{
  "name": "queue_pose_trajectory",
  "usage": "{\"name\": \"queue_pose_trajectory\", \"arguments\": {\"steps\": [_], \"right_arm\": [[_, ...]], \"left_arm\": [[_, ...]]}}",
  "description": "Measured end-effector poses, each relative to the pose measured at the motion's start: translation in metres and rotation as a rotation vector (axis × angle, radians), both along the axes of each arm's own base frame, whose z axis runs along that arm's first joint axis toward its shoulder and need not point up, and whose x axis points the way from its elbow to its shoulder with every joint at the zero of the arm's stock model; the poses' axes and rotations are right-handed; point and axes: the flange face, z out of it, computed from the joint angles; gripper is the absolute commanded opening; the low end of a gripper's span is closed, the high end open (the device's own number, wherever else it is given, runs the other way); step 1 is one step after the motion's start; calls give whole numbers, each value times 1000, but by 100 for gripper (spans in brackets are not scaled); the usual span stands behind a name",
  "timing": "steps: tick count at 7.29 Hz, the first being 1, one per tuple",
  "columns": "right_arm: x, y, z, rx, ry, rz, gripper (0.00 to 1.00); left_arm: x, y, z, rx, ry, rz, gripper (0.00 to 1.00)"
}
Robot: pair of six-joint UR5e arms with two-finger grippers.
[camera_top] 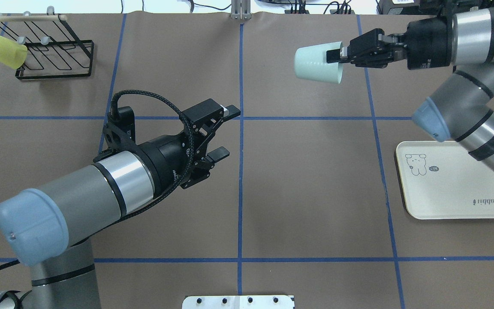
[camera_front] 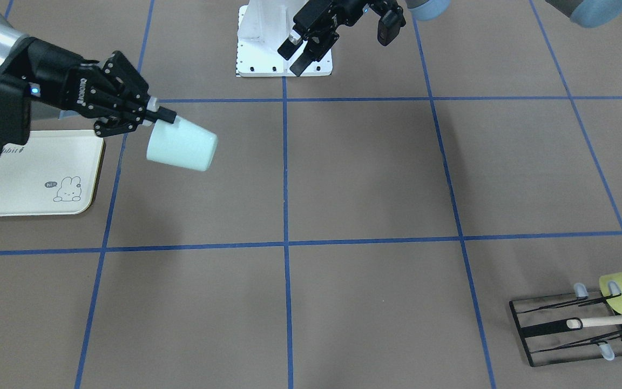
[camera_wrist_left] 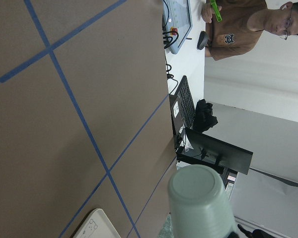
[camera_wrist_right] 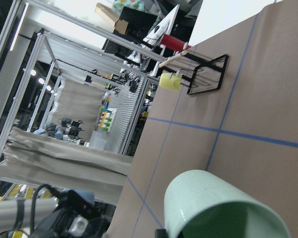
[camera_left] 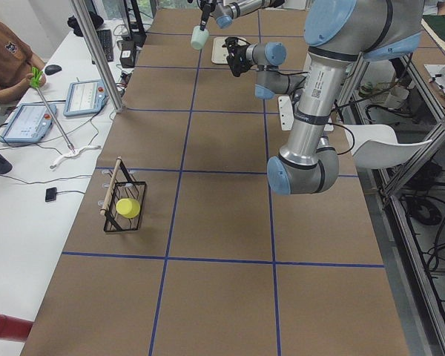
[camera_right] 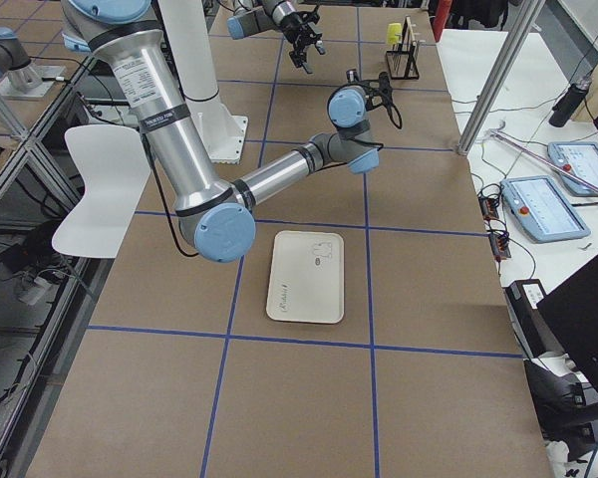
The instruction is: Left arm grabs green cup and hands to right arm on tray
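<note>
The green cup (camera_top: 317,63) is pale mint and lies on its side in the air, its mouth toward my right gripper (camera_top: 332,56). That gripper is shut on the cup's rim, one finger outside and one inside. In the front view the cup (camera_front: 181,145) hangs just beside the cream tray (camera_front: 30,178), not over it. The tray (camera_top: 457,189) lies flat under my right arm and nothing is on it. My left gripper (camera_top: 228,132) is open and empty near the table's middle, well apart from the cup. The cup's base shows in the left wrist view (camera_wrist_left: 198,198).
A black wire rack (camera_top: 54,56) with a yellow-green cup (camera_top: 2,50) hung on it stands at the far left corner. The robot's white base plate (camera_front: 284,43) is at the near edge. An operator (camera_left: 7,59) sits beside the table's far side.
</note>
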Motion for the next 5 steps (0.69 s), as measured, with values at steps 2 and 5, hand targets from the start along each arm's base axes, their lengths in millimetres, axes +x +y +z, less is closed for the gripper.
{"name": "queue_pose_trajectory", "arguments": {"steps": [2, 5], "right_arm": [[50, -42, 19, -14, 212, 76, 0], [92, -54, 114, 9, 468, 99, 0]], "left_arm": [[5, -7, 6, 126, -208, -38, 100], [-14, -39, 21, 264, -657, -83, 100]]}}
